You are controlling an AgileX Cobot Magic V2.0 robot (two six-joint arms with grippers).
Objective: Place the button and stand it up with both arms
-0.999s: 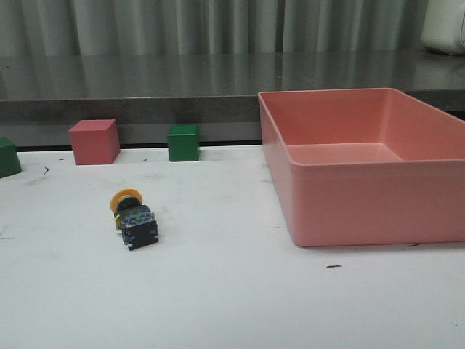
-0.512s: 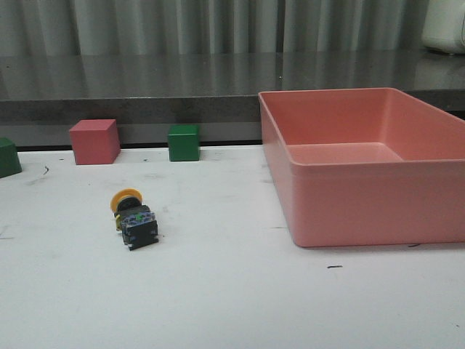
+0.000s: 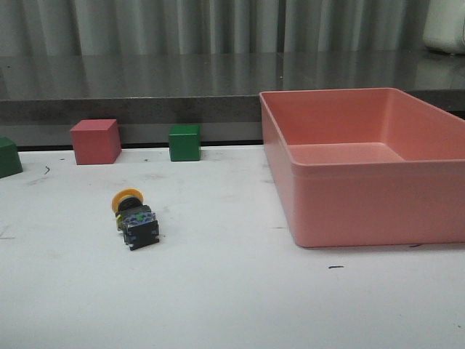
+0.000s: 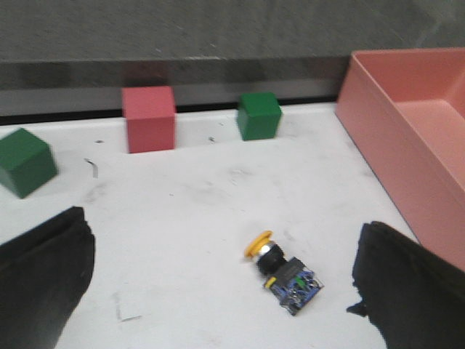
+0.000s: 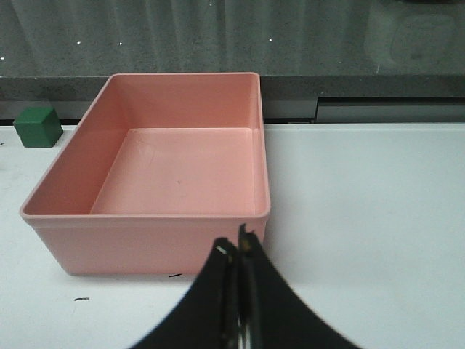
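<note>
Left gripper [image 4: 218,280]: spread wide, its two dark fingers [image 4: 43,269] at either side of the left wrist view, grasping nothing.
Right gripper [image 5: 236,254]: fingertips pressed together, nothing between them; it faces the pink bin [image 5: 65,182], not the button.
Button [image 4: 282,270]: lies on its side on the table [image 3: 232,305], in the left half, about midway between the near and far edges; it sits in the open span between the left fingers, closer to one of them, touching neither.
Long axis: yellow cap [image 3: 125,198] points toward the table's far edge, black body [image 3: 139,227] toward the near edge, slightly slanted.
Nearer arm: the left, judging by its view; the bin stands between the right gripper and the button.
Beyond: pink cube [image 3: 95,141] and green cube [image 3: 184,142] along the far edge, well apart from the button.
</note>
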